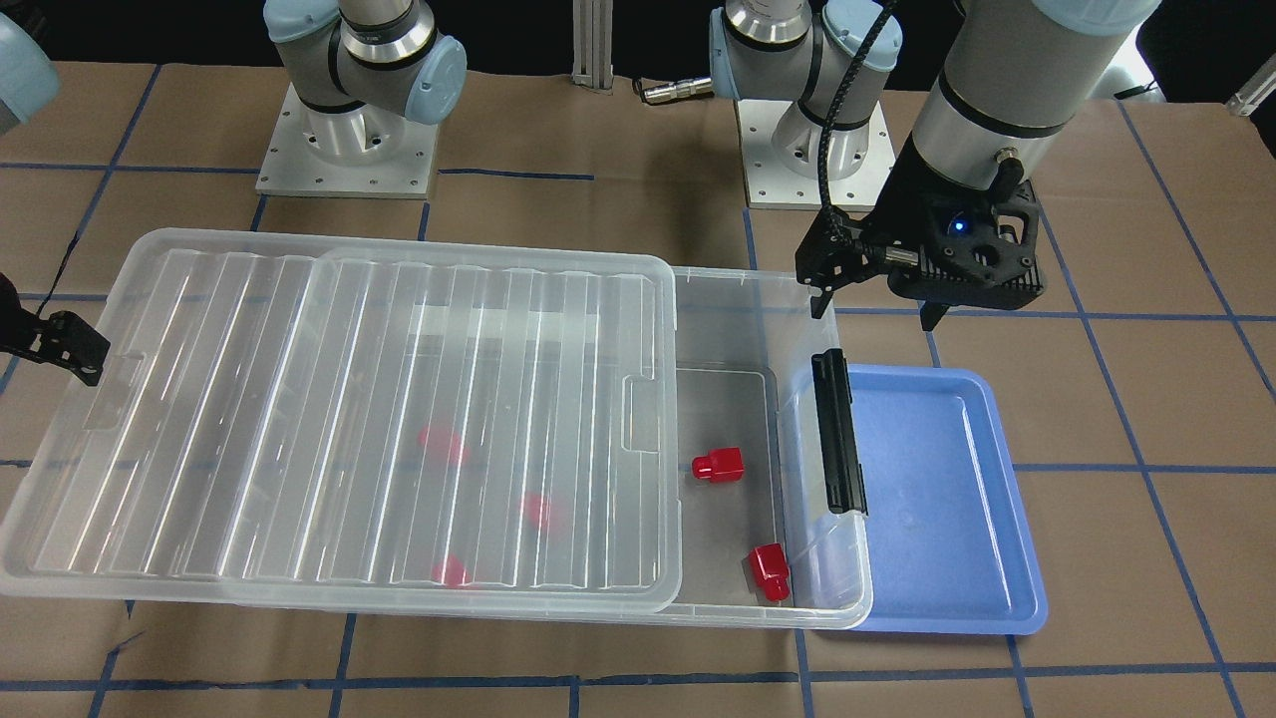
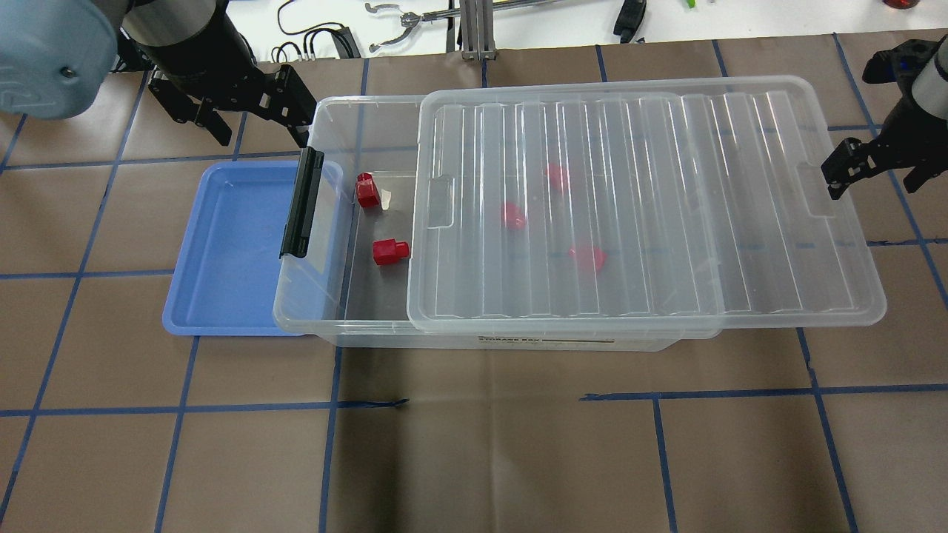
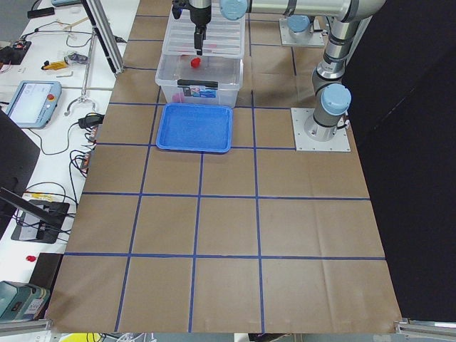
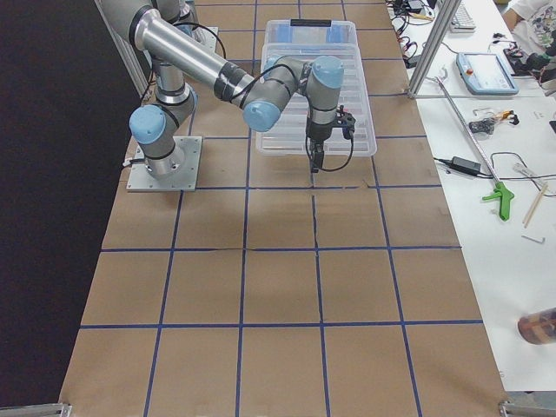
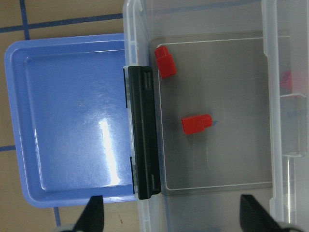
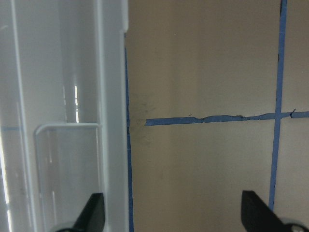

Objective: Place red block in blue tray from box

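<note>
The clear box (image 2: 326, 300) lies mid-table with its ribbed lid (image 2: 644, 207) slid toward my right, leaving the left end uncovered. Two red blocks (image 2: 366, 191) (image 2: 390, 252) lie on the uncovered floor; they also show in the left wrist view (image 5: 165, 62) (image 5: 196, 124). Three more red blocks (image 2: 512, 215) show blurred under the lid. The blue tray (image 2: 229, 244) is empty and sits against the box's latch end (image 2: 302, 201). My left gripper (image 2: 255, 126) is open and empty above the far corner of the box's uncovered end. My right gripper (image 2: 878, 174) is open and empty at the lid's right end.
The two arm bases (image 1: 349, 150) (image 1: 812, 150) stand behind the box. Brown paper with a blue tape grid covers the table (image 2: 474, 444). Tools and cables lie on the white bench (image 2: 415, 18) beyond the table's far edge.
</note>
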Controlling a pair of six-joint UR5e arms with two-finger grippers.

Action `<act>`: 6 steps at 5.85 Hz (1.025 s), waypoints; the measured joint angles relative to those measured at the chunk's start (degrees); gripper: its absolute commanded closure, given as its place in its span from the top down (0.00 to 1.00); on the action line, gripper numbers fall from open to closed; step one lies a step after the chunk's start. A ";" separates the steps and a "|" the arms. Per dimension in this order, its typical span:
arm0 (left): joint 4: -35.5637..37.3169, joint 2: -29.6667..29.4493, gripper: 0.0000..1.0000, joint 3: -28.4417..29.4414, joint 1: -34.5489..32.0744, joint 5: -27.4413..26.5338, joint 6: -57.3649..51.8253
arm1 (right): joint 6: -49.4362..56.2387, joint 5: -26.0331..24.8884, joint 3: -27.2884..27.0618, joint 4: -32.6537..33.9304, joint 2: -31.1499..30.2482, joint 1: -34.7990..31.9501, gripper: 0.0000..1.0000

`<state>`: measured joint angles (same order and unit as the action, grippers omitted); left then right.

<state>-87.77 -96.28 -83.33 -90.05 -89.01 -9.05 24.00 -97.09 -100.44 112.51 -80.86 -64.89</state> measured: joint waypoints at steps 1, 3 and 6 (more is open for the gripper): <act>0.02 -0.02 0.98 -0.22 -0.03 0.07 -5.89 | 0.02 0.00 -0.02 0.28 0.00 0.58 1.00; -0.03 0.15 0.98 -1.33 -0.04 -0.31 -22.98 | 0.33 0.06 -0.02 0.42 0.00 1.93 1.00; -0.15 -0.02 0.98 -1.96 -0.02 -0.63 -47.52 | 1.19 0.06 0.04 0.46 0.00 2.33 1.00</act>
<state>-87.91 -96.30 -85.29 -90.07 -89.64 -56.57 25.19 -97.03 -100.40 112.97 -80.86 -62.56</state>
